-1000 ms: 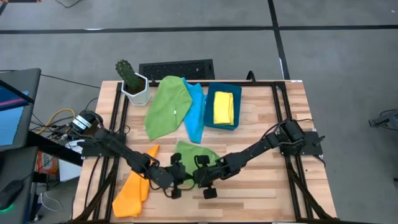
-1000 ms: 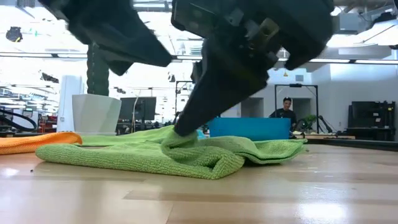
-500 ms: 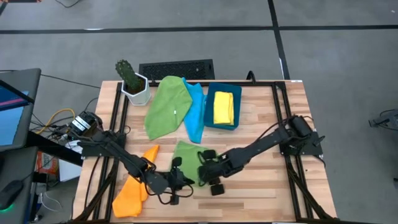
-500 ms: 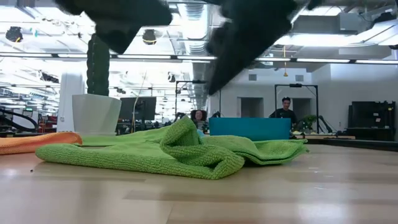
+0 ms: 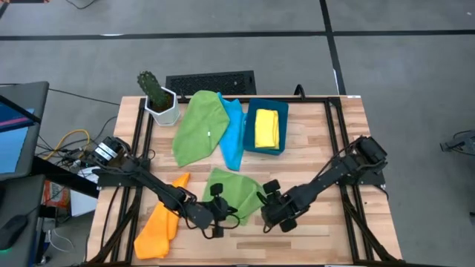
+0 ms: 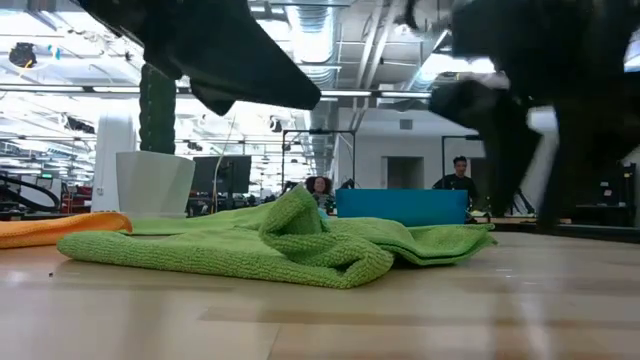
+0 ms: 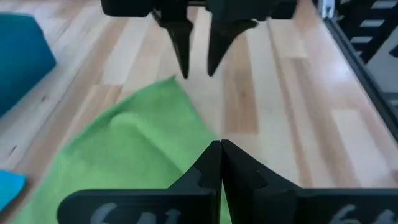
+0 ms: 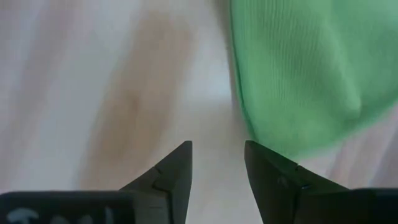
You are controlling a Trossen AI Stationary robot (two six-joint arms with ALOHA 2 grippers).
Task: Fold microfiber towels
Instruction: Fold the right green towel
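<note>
A green towel (image 5: pixel 232 189) lay rumpled on the pale wooden table (image 5: pixel 326 133), left gripper (image 5: pixel 220 217) pressed together, right gripper (image 5: pixel 276 211) spread and empty, a person (image 6: pixel 460 178) beyond

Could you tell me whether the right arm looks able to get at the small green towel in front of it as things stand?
Probably yes. The right gripper is open and empty, just off the small green towel, with bare table around it. The shut left gripper at the towel's other side doesn't block that edge.
</note>
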